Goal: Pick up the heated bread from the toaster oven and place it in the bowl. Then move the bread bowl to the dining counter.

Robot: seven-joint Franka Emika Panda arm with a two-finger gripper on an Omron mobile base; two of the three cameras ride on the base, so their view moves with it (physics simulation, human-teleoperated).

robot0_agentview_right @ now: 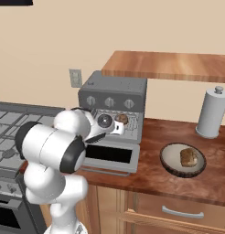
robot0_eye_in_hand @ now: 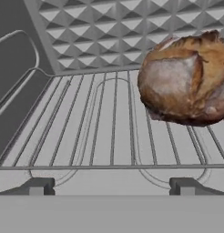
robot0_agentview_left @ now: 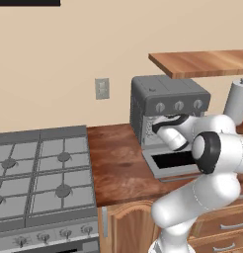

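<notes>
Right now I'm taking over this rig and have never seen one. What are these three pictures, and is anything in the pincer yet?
The machine is a white robot arm on a mobile base, in a rendered kitchen. Two pictures come from cameras on the base, behind the arm to its left and right. The third looks along the pincer itself.

On the wooden counter stands the grey toaster oven, its dark-glass door dropped open. The arm reaches into it. In the hand view the heated bread sits on the wire rack, up and to the right of the pincer, whose two fingertips stand apart. Nothing is between them, so nothing is held.

Right of the oven lies the bowl, already holding another brown lump. Behind it is a white canister; left of the counter, a gas stove.
</notes>
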